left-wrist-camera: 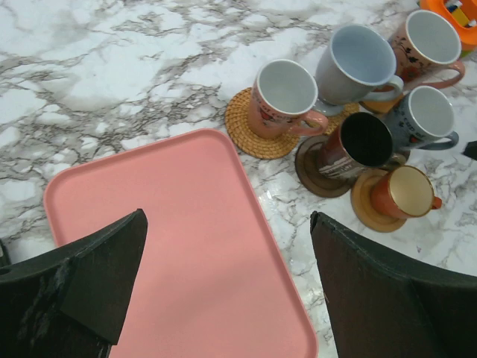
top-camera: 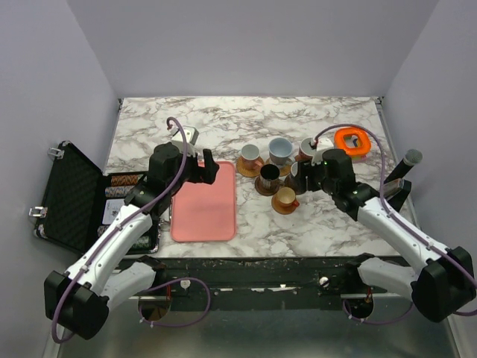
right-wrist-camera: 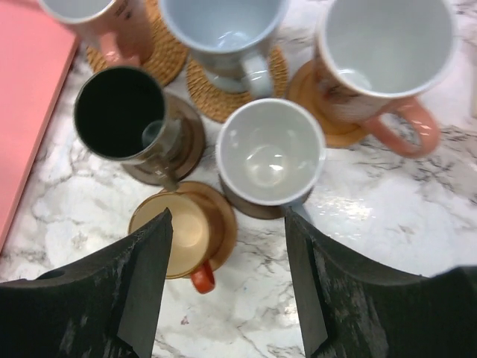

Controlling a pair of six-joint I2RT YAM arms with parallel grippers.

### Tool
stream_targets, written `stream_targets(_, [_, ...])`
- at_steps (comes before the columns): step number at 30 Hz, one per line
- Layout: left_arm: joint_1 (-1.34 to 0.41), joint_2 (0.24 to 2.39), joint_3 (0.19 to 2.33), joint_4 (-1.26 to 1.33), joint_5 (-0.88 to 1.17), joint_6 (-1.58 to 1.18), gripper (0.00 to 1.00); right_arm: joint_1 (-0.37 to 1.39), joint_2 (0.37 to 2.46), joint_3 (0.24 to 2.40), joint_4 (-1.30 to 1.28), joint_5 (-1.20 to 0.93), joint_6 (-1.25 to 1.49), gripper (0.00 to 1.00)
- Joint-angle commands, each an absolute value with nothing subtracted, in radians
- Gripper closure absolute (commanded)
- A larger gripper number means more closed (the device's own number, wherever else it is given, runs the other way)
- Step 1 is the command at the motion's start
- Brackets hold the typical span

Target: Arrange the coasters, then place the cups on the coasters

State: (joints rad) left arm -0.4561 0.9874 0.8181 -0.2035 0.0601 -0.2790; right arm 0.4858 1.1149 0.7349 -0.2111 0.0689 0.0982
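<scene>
Marble table (top-camera: pixel 223 123); pink tray (top-camera: pixel 203 201) beside cups (top-camera: pixel 270 177) on coasters (left-wrist-camera: pixel 242 128); orange ring (top-camera: pixel 339 142) behind; left hand (left-wrist-camera: pixel 227 224), right hand (right-wrist-camera: pixel 227 216) spread

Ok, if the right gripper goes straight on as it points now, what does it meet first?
Most likely the grey-white cup, ahead of the open right gripper. The small orange cup sits close alongside and might be clipped first; depth is unclear.

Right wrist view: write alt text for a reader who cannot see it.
The open right gripper hovers over six cups, each on a coaster, clustered on a marble table, a grey-white cup and a small orange cup nearest it. A black cup, a pale blue cup and two pinkish cups sit beyond; a pink tray edges the left.
</scene>
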Motion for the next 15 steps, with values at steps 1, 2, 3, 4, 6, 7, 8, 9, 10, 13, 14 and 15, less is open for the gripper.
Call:
stream_targets(1, [-0.397, 0.954, 0.802, -0.195, 0.008, -0.31, 0.01, 0.382, 1.052, 0.736, -0.202, 0.026, 0.127, 0.31])
stream_targets(2, [-0.385, 0.951, 0.802, -0.199, 0.008, -0.319, 0.01, 0.347, 1.039, 0.735, -0.204, 0.006, 0.136, 0.31])
stream_targets(3, [-0.371, 0.947, 0.802, -0.205, -0.027, -0.327, 0.01, 0.315, 1.025, 0.733, -0.207, -0.027, 0.143, 0.31])
stream_targets(4, [-0.351, 0.94, 0.801, -0.21, -0.038, -0.337, 0.01, 0.277, 1.016, 0.735, -0.216, -0.046, 0.15, 0.31])
stream_targets(6, [-0.312, 0.928, 0.796, -0.218, -0.054, -0.354, 0.01, 0.21, 0.993, 0.735, -0.235, -0.063, 0.163, 0.31])
stream_targets(7, [-0.293, 0.922, 0.796, -0.222, -0.061, -0.359, 0.01, 0.181, 0.974, 0.735, -0.242, -0.058, 0.173, 0.31])
stream_targets(8, [-0.281, 0.913, 0.796, -0.224, -0.07, -0.36, 0.01, 0.16, 0.954, 0.73, -0.244, -0.052, 0.178, 0.31])
stream_targets(9, [-0.275, 0.907, 0.798, -0.222, -0.086, -0.359, 0.01, 0.137, 0.936, 0.727, -0.247, -0.046, 0.19, 0.31])
stream_targets(10, [-0.272, 0.894, 0.799, -0.222, -0.104, -0.351, 0.01, 0.124, 0.911, 0.726, -0.247, -0.031, 0.199, 0.31])
stream_targets(13, [-0.272, 0.85, 0.796, -0.209, -0.138, -0.312, 0.01, 0.117, 0.824, 0.719, -0.241, 0.021, 0.201, 0.3])
stream_targets(14, [-0.272, 0.832, 0.795, -0.207, -0.159, -0.298, 0.01, 0.115, 0.799, 0.715, -0.232, 0.035, 0.193, 0.3])
stream_targets(15, [-0.272, 0.815, 0.795, -0.207, -0.179, -0.284, 0.01, 0.117, 0.764, 0.707, -0.212, 0.043, 0.183, 0.31])
